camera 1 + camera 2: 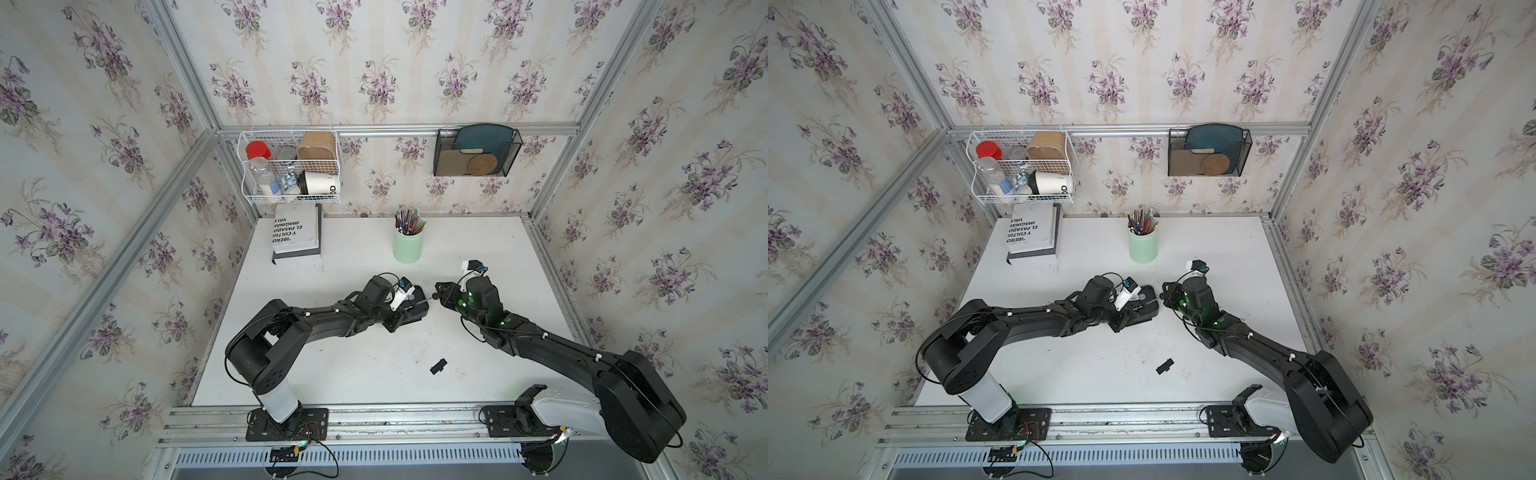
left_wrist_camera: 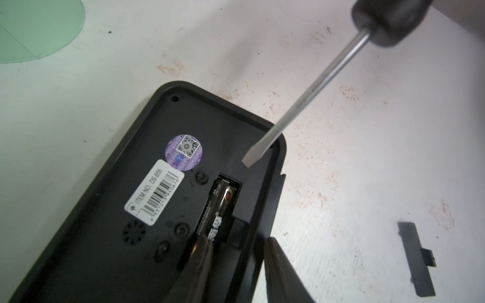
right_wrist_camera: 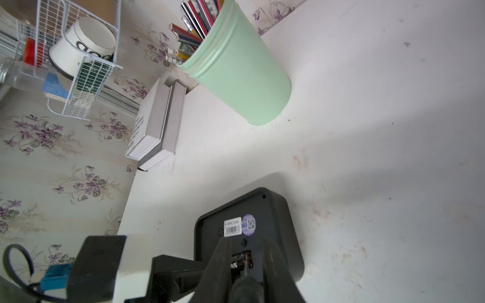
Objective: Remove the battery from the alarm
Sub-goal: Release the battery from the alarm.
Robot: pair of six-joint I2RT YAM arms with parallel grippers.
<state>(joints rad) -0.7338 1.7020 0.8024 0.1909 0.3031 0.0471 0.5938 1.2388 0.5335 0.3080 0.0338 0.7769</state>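
Note:
The black alarm [image 2: 147, 157] lies face down on the white table, its sticker side up and its battery bay uncovered; it also shows in both top views [image 1: 420, 311] [image 1: 1148, 309]. The black battery [image 2: 217, 207] lies inside the bay. My left gripper [image 2: 238, 244] straddles the alarm's side wall, with one finger over the battery's near end and the other against the outer edge. My right gripper [image 3: 246, 242] [image 1: 440, 289] is shut on a black-handled screwdriver [image 2: 309, 97]. The screwdriver's flat tip hovers just above the alarm's back, by the far end of the bay.
The small flat black cover piece [image 1: 438, 366] [image 2: 416, 262] lies loose on the table nearer the front. A green cup of pencils [image 1: 408, 245] and stacked books [image 1: 296, 235] stand at the back. A wire basket [image 1: 291, 166] and a black mesh holder [image 1: 476, 151] hang on the wall.

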